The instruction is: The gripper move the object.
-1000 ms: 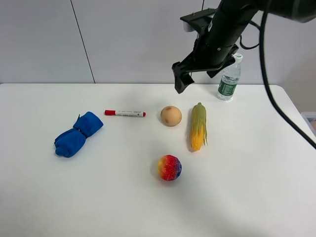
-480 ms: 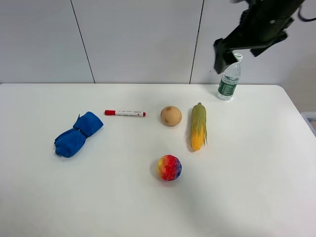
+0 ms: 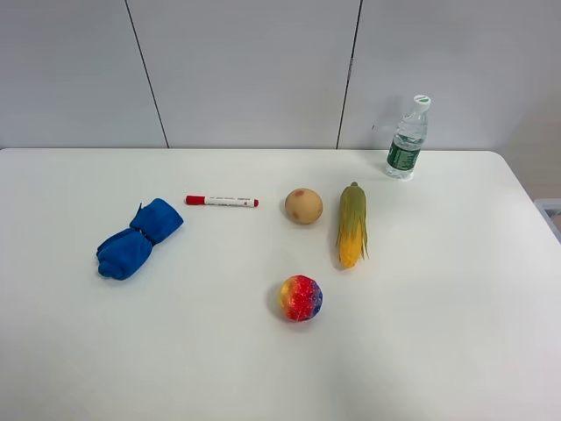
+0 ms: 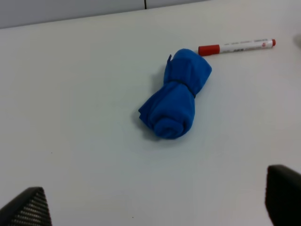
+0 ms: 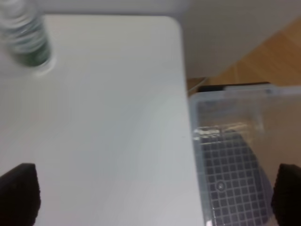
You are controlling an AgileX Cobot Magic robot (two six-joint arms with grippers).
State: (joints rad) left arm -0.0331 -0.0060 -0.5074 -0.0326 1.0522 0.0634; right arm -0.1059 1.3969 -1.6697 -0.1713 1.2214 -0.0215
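Note:
The object, a small tan-brown ball [image 3: 303, 206] with a darker spot, rests on the white table [image 3: 456, 333] near its middle, between a red-capped marker and a corn cob. Neither arm shows in the exterior high view. In the left wrist view my left gripper [image 4: 155, 207] is open and empty, its two black fingertips [image 4: 26, 209] far apart at the frame's lower corners, above bare table near a blue cloth. In the right wrist view my right gripper [image 5: 153, 197] is open and empty, over the table's right edge. The ball shows in neither wrist view.
A rolled blue cloth [image 3: 138, 239] [image 4: 175, 107] lies at the left, a marker [image 3: 222, 201] [image 4: 236, 46] beside it. A corn cob [image 3: 352, 224] and a rainbow ball [image 3: 301, 297] lie near the object. A water bottle [image 3: 408, 137] [image 5: 26, 37] stands at the back right. A clear bin [image 5: 235, 155] sits off the table's right edge.
The right arm, which hung over the table behind the ball and corn, has swung up and to the right and left the exterior high view. The objects have not moved.

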